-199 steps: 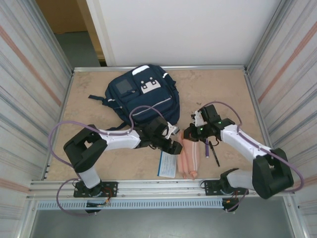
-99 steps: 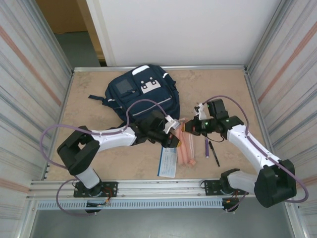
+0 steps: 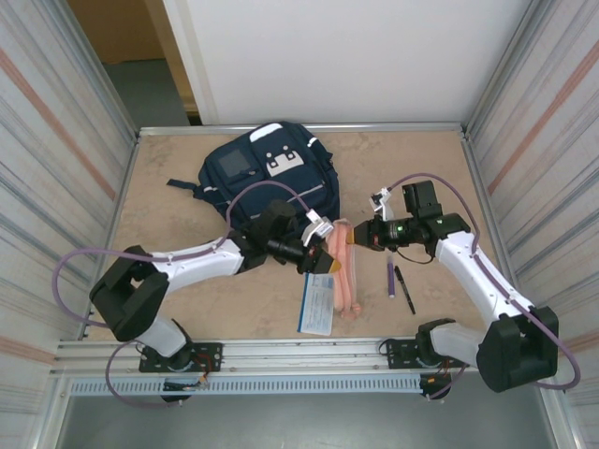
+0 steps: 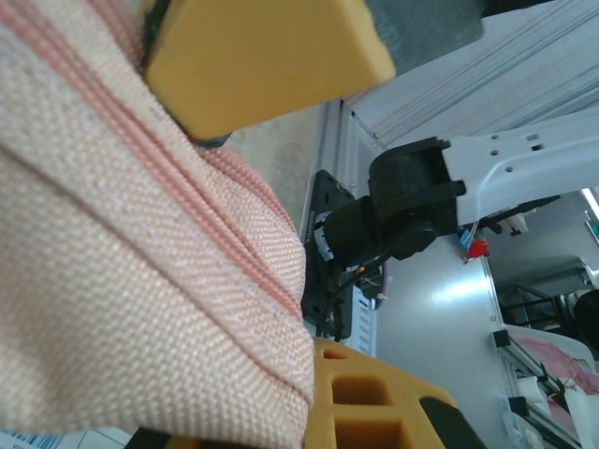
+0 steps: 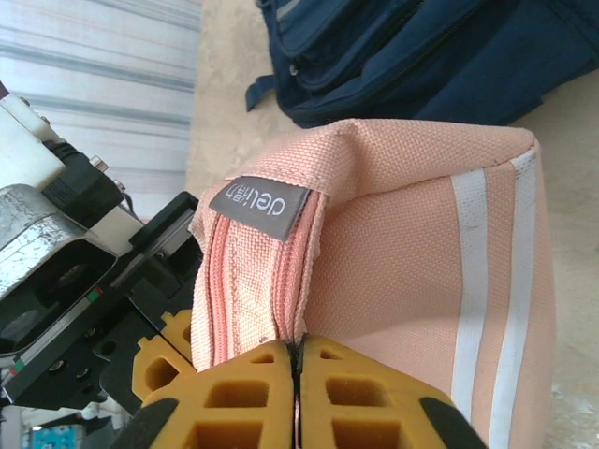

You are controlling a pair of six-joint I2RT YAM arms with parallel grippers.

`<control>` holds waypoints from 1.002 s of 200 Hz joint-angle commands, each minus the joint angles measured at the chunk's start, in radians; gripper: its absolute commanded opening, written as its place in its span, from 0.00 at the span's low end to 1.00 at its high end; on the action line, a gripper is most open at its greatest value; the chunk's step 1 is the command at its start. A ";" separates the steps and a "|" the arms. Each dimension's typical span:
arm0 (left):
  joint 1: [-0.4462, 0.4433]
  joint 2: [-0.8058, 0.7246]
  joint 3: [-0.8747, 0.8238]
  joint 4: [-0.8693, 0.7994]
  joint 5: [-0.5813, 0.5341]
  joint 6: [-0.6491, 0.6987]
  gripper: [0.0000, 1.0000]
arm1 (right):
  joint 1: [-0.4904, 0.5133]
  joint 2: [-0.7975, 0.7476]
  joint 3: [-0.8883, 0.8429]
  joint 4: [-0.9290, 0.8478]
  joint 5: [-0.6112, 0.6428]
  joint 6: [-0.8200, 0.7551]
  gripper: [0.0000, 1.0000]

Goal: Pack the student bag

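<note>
**Thin pinch on the pouch may slip**

The left end effector is clamped across the pink pouch. The right end effector has its fingers pressed together on the zipper edge only. If the two arms pull in different directions, this small hold could slip, I think. The student bag lies on the table, farther and to the left of both, near the left one. Whether it is open, I cannot tell.
</note>
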 commanded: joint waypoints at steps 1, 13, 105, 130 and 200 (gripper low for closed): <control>0.009 -0.093 0.024 0.021 0.075 0.009 0.00 | -0.028 -0.024 0.029 0.023 0.036 0.008 0.15; 0.011 -0.108 0.026 -0.001 0.054 0.018 0.00 | -0.022 -0.041 0.055 0.028 0.060 0.036 0.30; 0.035 -0.213 0.041 -0.324 -0.076 0.383 0.00 | -0.002 -0.108 0.144 0.035 0.182 -0.060 0.99; 0.029 -0.194 0.096 -0.543 -0.146 0.604 0.00 | 0.041 -0.109 0.210 -0.046 0.281 -0.246 0.99; 0.042 -0.210 0.214 -0.863 -0.088 1.111 0.00 | 0.030 -0.225 0.224 -0.134 0.164 -0.363 0.99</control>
